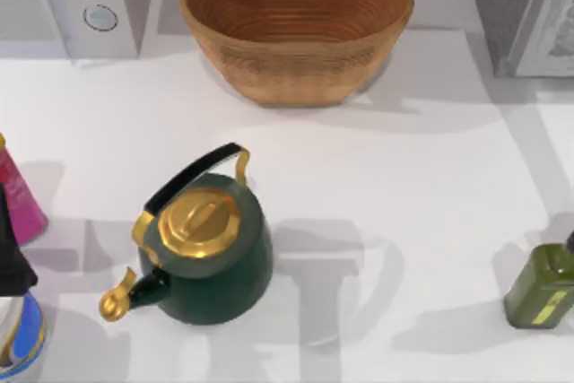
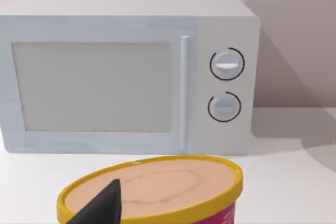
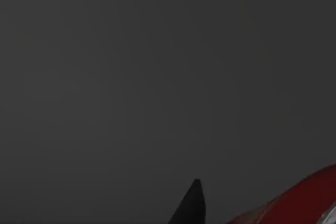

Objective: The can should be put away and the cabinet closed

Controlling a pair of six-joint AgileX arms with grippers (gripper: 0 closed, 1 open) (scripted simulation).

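Right wrist view: red can [image 3: 299, 200] edge.

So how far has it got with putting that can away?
Hard to call anything finished. In hand: the right wrist view is dark, with a red curved edge, probably the can, beside a black fingertip; whether it is gripped or set down I cannot tell. The cabinet stands at the table's far right corner; its door state is unclear, so closing it seems left. The left arm waits at the left edge.

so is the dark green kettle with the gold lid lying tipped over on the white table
No, the dark green kettle with the gold lid stands upright on the white table, lid facing up and black handle arched above it.
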